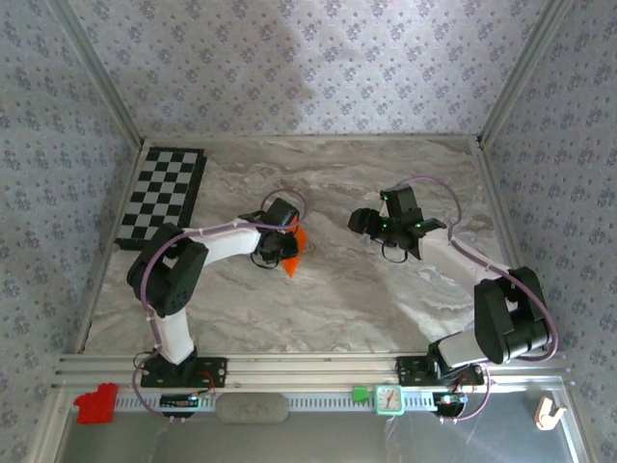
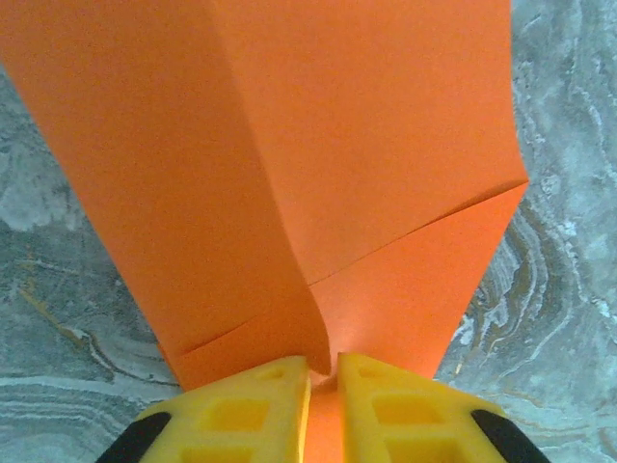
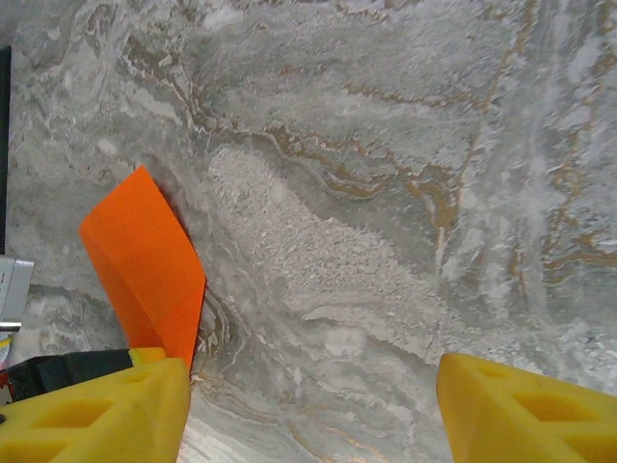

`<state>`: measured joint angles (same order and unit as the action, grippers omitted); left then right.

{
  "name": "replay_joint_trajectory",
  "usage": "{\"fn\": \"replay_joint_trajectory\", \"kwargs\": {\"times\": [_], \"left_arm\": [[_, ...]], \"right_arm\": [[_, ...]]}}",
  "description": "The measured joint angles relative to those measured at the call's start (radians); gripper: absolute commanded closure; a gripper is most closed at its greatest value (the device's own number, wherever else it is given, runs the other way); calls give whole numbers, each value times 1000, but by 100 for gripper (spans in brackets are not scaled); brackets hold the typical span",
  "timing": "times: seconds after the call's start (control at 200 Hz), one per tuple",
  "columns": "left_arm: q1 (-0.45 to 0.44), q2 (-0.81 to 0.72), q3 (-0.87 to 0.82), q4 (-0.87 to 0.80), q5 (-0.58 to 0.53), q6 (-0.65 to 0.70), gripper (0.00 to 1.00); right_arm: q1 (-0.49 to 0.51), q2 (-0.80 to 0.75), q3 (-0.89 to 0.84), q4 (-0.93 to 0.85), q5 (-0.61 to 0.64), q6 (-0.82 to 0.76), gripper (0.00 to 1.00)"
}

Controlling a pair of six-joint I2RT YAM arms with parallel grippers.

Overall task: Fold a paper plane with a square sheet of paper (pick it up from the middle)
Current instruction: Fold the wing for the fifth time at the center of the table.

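The bright orange paper, folded with creases and layered flaps, lies on the table at my left gripper, whose yellow fingers are shut on its lower edge. From above, the folded paper juts out as a pointed shape from the left gripper, near the table's middle. In the right wrist view a pointed piece of the paper lies on the table at the left. My right gripper is open, with only marble between its fingers. It hovers right of the paper, apart from it, as the right gripper in the top view.
A black-and-white checkerboard lies at the back left of the marble table. A small red block sits on the front rail at left. Patterned walls enclose the table on three sides.
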<state>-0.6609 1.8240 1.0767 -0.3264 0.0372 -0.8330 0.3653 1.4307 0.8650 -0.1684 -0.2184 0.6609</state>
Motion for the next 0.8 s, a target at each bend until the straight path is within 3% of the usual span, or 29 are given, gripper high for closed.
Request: {"fn": "replay_joint_trajectory", "kwargs": {"times": [0.16,0.595,0.805], "left_arm": [[7,-19,-39,47,32,56,87],[10,-115,-201,145,229,316,89],[10,-116,-203,135,267,401,90]], "right_arm": [[26,39,21,0,-13,-4,36],[148,317,224,-11,-132,-57,66],[213,466,353,-25,-172,-68,70]]}}
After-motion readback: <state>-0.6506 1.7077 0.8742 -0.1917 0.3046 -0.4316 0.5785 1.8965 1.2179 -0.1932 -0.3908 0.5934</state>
